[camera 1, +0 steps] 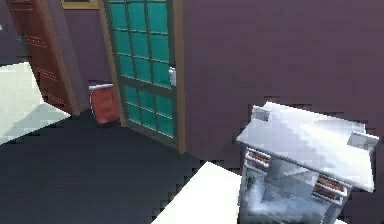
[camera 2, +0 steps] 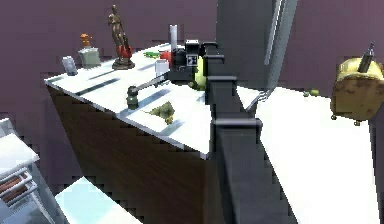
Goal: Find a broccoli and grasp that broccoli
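Note:
In the arm side view the dark arm (camera 2: 228, 130) rises from the bottom edge over a white-topped counter (camera 2: 300, 150). My gripper (camera 2: 176, 66) is at the arm's far end, reaching left over the counter near its front edge, but I cannot tell whether it holds anything. A yellow-green rounded thing (camera 2: 200, 72) sits right beside the arm's end. A small olive-green lump (camera 2: 165, 113) lies on the counter left of the arm, near my gripper's dark fingertips. Its shape is too small to name.
A brown statue (camera 2: 120, 38), small jars (camera 2: 88, 50) and a golden toaster-like thing (camera 2: 358, 88) stand on the counter, with a grey fridge (camera 2: 250, 35) behind. The forward view has a teal glass door (camera 1: 148, 60), a red bin (camera 1: 103, 104), dark floor and a grey metal appliance (camera 1: 305, 165).

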